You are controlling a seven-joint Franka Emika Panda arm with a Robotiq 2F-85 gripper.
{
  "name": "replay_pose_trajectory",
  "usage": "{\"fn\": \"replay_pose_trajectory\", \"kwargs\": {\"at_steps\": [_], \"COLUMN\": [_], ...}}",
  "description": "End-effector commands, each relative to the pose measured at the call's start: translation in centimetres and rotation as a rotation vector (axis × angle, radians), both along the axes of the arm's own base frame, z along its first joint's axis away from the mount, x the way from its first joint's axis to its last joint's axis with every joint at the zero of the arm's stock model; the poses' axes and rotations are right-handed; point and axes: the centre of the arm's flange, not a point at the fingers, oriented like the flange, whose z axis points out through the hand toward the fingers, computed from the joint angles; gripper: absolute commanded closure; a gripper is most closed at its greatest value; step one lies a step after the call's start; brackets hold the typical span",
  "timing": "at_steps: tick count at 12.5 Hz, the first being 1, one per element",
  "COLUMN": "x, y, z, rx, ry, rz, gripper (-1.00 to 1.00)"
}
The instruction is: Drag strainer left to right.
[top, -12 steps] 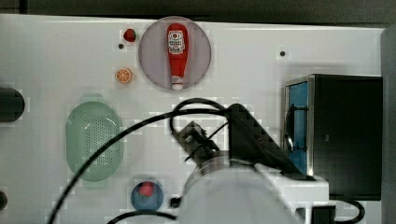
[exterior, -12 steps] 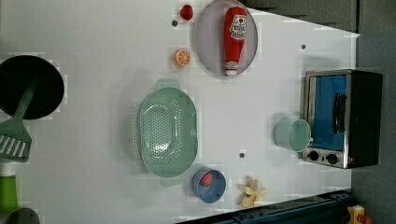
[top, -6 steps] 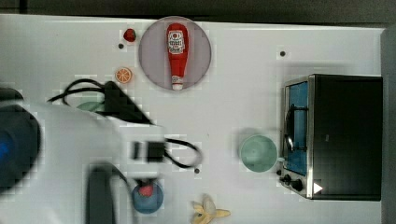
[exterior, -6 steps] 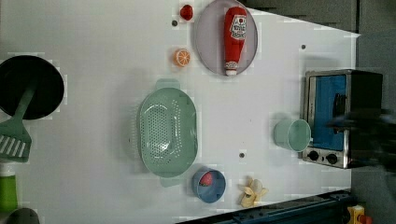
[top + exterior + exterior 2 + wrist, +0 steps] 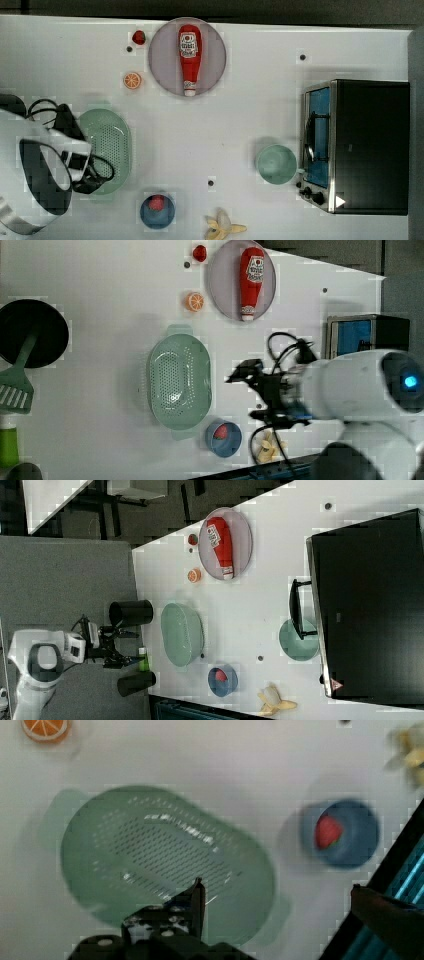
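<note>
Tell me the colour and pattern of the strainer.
Pale mint green, with a grid of small holes across its base; the strainer shows best in the left view.

In the top view the white arm (image 5: 40, 170) and its cables cover the strainer's (image 5: 107, 150) rim on the side away from the toaster oven (image 5: 367, 146), and the arm itself is cut off by the frame's edge. In the left view the arm (image 5: 350, 385) hides much of the toaster oven (image 5: 367, 330) and part of the banana (image 5: 267, 447) beside the blue bowl (image 5: 223, 438). In the wrist view the gripper (image 5: 277, 907) is cut by the frame's edge, its fingers (image 5: 197, 902) overlapping the strainer's (image 5: 165, 860) near rim, and the banana (image 5: 410, 750) is blurred and cropped.
</note>
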Motion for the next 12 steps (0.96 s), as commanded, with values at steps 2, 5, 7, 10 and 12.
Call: {"fn": "replay_pose_trajectory", "kwargs": {"at_steps": [2,5,7,10,12], "x": [0.1,0.6,1.4,2.4,2.6], "y": [2.3,2.6,3.4,3.1,2.2], "z": [-2.2,-9.7,-14.0,-19.3,-21.6], "rx": [0.016,0.054,0.116,0.142,0.114], "ry": [-0.073,-0.031,-0.025,-0.064,-0.056], "rz": [-0.353,-0.419,-0.491,-0.482,-0.530], "gripper": [-1.00,-1.00,-1.00,-1.00,-1.00]}}
